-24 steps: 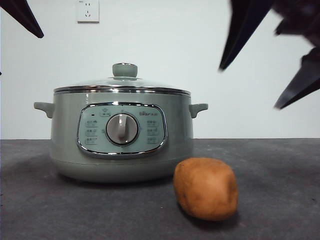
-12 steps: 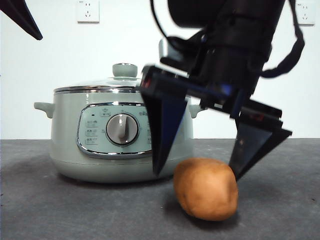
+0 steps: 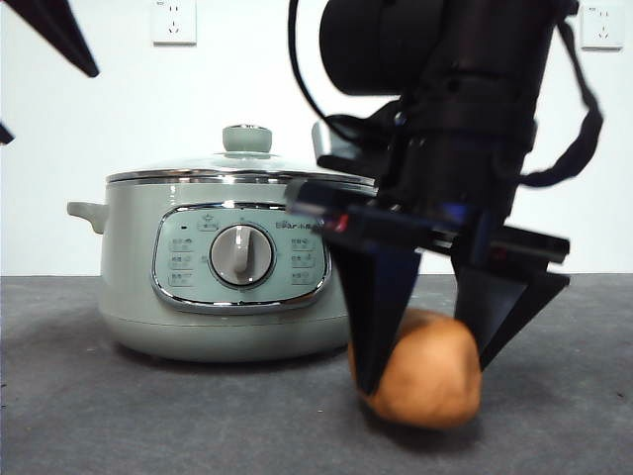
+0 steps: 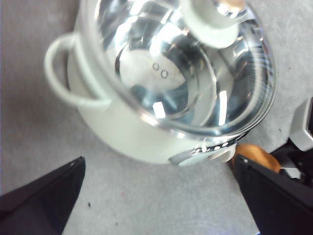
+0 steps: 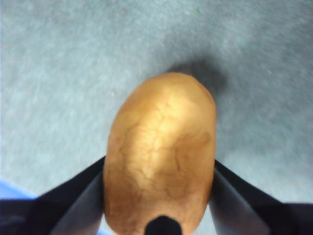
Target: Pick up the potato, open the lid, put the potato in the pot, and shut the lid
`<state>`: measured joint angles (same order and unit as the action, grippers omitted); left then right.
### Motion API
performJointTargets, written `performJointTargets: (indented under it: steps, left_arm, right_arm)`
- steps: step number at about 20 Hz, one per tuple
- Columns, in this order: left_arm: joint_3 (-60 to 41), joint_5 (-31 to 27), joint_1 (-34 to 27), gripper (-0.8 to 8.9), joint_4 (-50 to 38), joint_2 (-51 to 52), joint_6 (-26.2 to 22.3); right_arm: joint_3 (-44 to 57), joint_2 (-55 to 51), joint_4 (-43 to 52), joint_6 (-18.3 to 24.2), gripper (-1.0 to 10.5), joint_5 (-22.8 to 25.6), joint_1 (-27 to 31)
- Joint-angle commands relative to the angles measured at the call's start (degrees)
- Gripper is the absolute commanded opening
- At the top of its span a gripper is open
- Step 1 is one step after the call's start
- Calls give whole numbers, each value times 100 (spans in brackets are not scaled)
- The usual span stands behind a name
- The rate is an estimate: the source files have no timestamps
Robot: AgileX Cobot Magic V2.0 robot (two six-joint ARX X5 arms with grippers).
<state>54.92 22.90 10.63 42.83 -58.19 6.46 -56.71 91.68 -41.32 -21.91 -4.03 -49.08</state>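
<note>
The orange-brown potato (image 3: 430, 371) lies on the grey table in front of the pot's right side. My right gripper (image 3: 425, 374) has come down from above, and its two black jaws press on both sides of the potato (image 5: 161, 147). The pale green pot (image 3: 129, 267) stands at centre left with the glass lid (image 3: 198, 166) closed on it and the green knob (image 3: 246, 139) on top. My left gripper (image 4: 159, 159) is open and empty, high above the lid (image 4: 186, 63). It shows as a black tip (image 3: 69, 40) at the top left.
The grey table (image 3: 99, 416) runs to a white wall with two sockets (image 3: 174, 22) (image 3: 601, 25). The pot's side handles (image 3: 87, 213) stick out. The right arm's dark body hides the pot's right edge.
My right gripper has come down from the upper right and closed its jaws on the potato, which has shifted slightly right. The left arm has barely moved.
</note>
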Motion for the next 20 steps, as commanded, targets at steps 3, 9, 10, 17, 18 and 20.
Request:
performJointTargets:
  steps: [3,9,10,17,18,20]
  left_arm:
    - [758,-570,645,596,-26,-599,-74]
    - [2186,-1167,1436,596,-70,-2192,-271]
    - [2411,-1263,1510,596,-94,-2479,-409]
    - [3477,-1759,1694,596,-175,-3648,-802]
    - [3480,-1762,1711,596,-197,-3672,-802]
    - [3480,-1759,1722,593,-149,-3757,-798]
  right_arm:
    - [-4,-702,-487,138,-3,33,-2]
    - [-7,-1875,-1561,267,-2,46,-2]
    - [-9,-2070,-1707,267,-2,48,-2]
    - [-7,-2968,-2009,262,-2,52,-2]
    - [-9,-3016,-2009,260,-2,66,-2]
    - [-7,-3049,-2002,258,-2,68,-2]
